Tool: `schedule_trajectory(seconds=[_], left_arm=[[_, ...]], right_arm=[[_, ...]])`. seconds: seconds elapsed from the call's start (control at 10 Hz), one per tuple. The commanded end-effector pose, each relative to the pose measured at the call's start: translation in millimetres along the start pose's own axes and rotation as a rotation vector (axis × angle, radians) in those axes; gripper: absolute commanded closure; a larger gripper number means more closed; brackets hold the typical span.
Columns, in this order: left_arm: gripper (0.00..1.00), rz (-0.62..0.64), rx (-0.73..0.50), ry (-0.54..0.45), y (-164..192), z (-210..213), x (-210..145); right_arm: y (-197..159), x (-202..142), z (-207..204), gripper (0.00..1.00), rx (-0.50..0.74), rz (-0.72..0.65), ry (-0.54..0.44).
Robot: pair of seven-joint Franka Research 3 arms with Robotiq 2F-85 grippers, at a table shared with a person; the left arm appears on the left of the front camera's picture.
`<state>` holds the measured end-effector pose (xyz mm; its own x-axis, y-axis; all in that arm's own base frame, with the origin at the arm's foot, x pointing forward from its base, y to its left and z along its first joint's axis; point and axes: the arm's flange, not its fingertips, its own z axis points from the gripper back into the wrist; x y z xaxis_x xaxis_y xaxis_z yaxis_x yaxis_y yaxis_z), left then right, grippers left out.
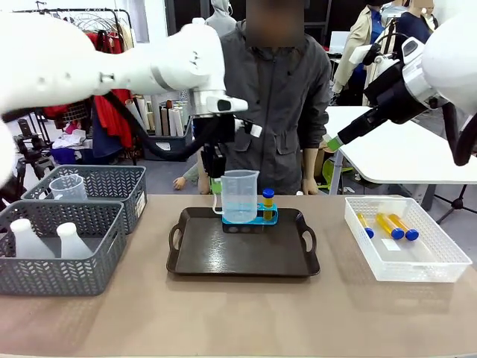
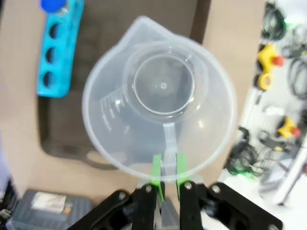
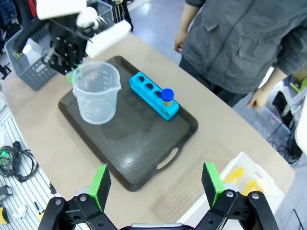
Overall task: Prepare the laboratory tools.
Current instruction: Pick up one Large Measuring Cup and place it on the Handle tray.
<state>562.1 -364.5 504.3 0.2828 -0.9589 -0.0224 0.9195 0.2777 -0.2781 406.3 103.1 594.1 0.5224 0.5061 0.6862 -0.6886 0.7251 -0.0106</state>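
Note:
My left gripper [image 1: 216,179] [image 2: 168,181] is shut on the handle of a clear measuring beaker [image 1: 240,195] [image 2: 160,100] [image 3: 96,91]. The beaker is upright at the dark tray's [image 1: 242,257] middle; I cannot tell whether it touches the tray. Right behind it on the tray lies a blue four-hole rack [image 1: 257,218] [image 2: 60,48] [image 3: 153,96] with one blue-capped yellow tube [image 1: 267,201] [image 3: 167,95] in an end hole. Three more yellow tubes [image 1: 387,224] lie in a white basket [image 1: 432,261]. My right gripper [image 1: 333,142] [image 3: 156,184] hangs open high above the table's right side.
Two grey mesh baskets [image 1: 45,276] stand at the left. The near one holds two white flasks [image 1: 73,240]; the far one holds another clear beaker [image 1: 67,186]. A person [image 1: 276,89] stands at the far edge, hands down. Bare table lies in front of the tray.

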Motion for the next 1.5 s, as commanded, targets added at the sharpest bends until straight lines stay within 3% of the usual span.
schedule_trajectory(seconds=[0.0,0.2,0.7,1.1,1.4], left_arm=[[1.0,-0.06,0.008,0.073,14,11,24],[1.0,-0.088,0.038,0.078,22,-16,34],[1.0,-0.212,0.097,-0.023,18,-65,59],[1.0,-0.308,0.195,0.049,5,-95,106],[1.0,-0.35,0.238,0.055,1,-110,121]], right_arm=[[0,2,0,0.0,0.008,-0.01,-0.006],[0,2,0,0.0,0.008,-0.01,-0.006],[0,2,0,0.0,0.008,-0.01,-0.006],[0,2,0,0.0,0.008,-0.01,-0.006],[0,2,0,0.0,0.008,-0.01,-0.006]])
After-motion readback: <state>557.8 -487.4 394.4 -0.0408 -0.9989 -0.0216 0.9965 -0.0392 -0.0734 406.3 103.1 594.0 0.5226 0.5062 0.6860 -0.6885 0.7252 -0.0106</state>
